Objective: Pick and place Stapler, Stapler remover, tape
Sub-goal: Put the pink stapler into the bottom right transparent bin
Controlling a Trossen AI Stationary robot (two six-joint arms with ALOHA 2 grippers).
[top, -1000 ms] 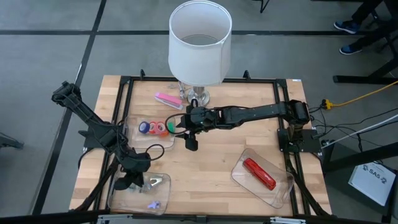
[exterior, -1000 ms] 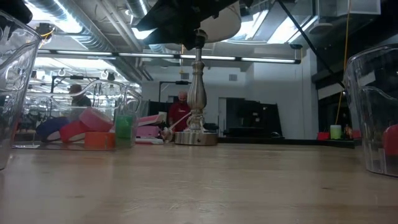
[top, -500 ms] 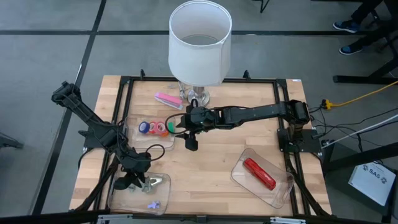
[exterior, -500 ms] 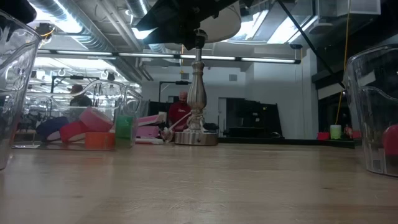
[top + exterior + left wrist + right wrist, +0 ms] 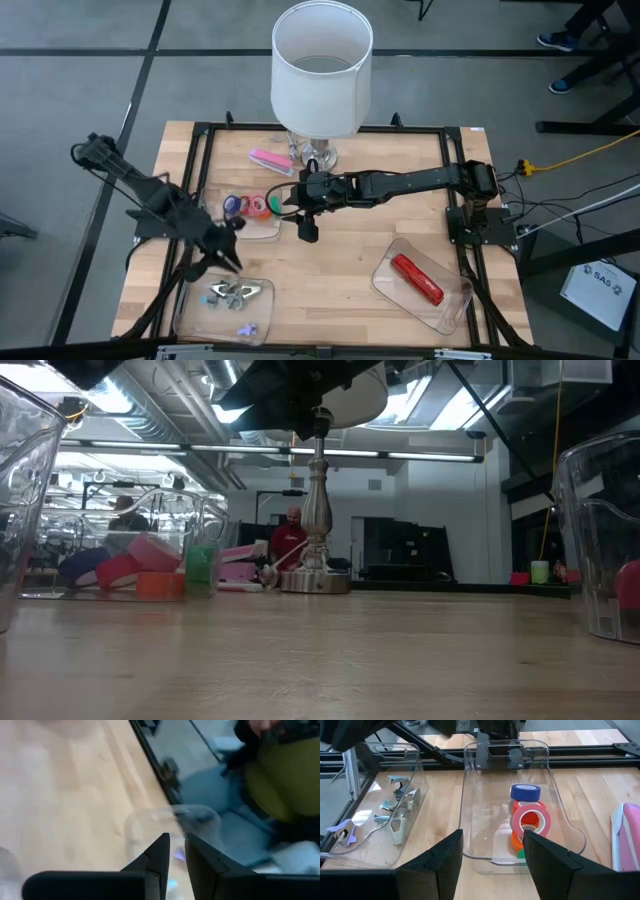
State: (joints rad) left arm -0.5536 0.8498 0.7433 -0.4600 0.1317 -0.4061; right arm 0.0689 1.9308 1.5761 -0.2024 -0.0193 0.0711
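My left gripper (image 5: 228,260) hangs open by a narrow gap above the far edge of the near-left clear tray (image 5: 190,318); its fingers (image 5: 161,851) hold nothing. Several grey and purple staple removers (image 5: 234,293) lie in that tray. My right gripper (image 5: 305,231) is open over bare wood, just right of the clear tray of tape rolls (image 5: 250,206). The right wrist view shows blue, red, orange and green rolls (image 5: 530,817) lying in that tray. A pink stapler (image 5: 268,158) lies on the table by the lamp base. A red stapler (image 5: 417,278) lies in the near-right tray.
A table lamp with a white shade (image 5: 321,66) stands at the far middle of the table, its metal stem (image 5: 317,520) rising in the low view. A black frame (image 5: 330,130) runs around the tabletop. Bare wood lies in the middle and near middle (image 5: 320,290).
My left gripper has risen out of the near-left tray and drawn back toward the table's far side. Staple removers now show where it stood in the tray. My right arm has kept still.
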